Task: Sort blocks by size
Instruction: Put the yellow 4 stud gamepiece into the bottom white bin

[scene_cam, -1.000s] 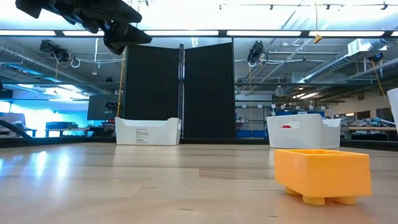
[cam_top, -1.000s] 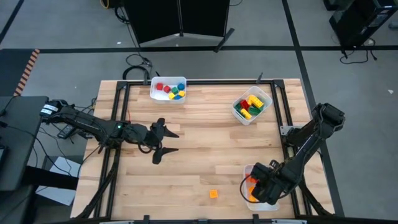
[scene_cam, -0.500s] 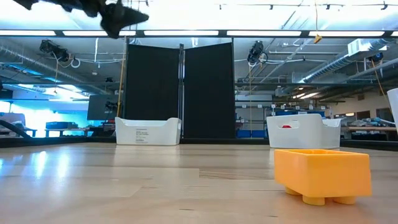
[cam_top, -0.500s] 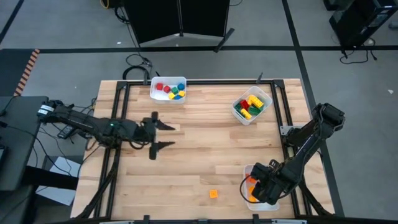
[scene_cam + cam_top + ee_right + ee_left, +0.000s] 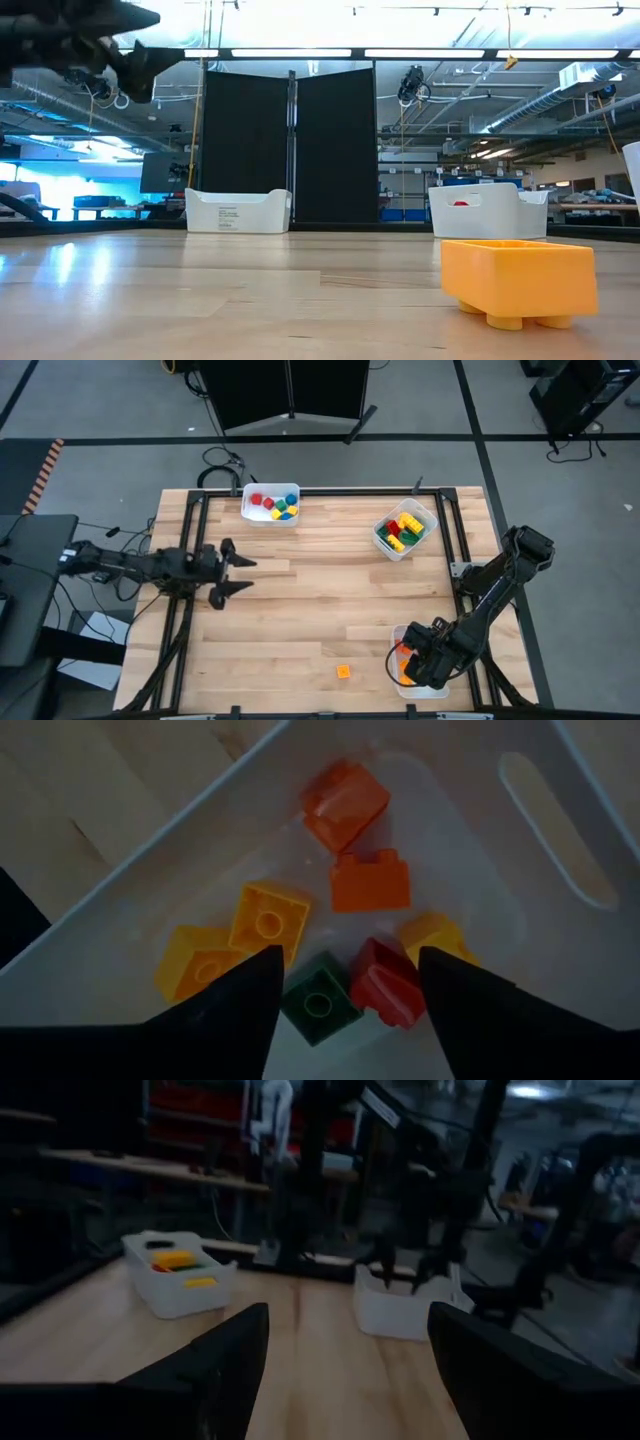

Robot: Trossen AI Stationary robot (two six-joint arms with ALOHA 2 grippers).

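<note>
Sitting alone on the bare wood near the front edge of the tabletop (image 5: 300, 610) is one small orange block (image 5: 343, 672), and it's looming big in the low view with its studs pointing down. The rest of the blocks are sitting in three white bins: a far-left bin (image 5: 271, 503) holding red, blue, yellow and green pieces, a far-right bin (image 5: 405, 529) holding longer yellow, red and green bricks, and a front-right bin (image 5: 412, 660) just beside the loose block. The right end effector (image 5: 412, 663) is hanging directly over that front-right bin, fingers spread and gripping nothing, and its wrist camera is looking down at orange, yellow, green and red bricks lying on the bin floor. The left end effector (image 5: 228, 568) is hovering above the left side of the tabletop, well apart from every block, fingers parted and empty.
</note>
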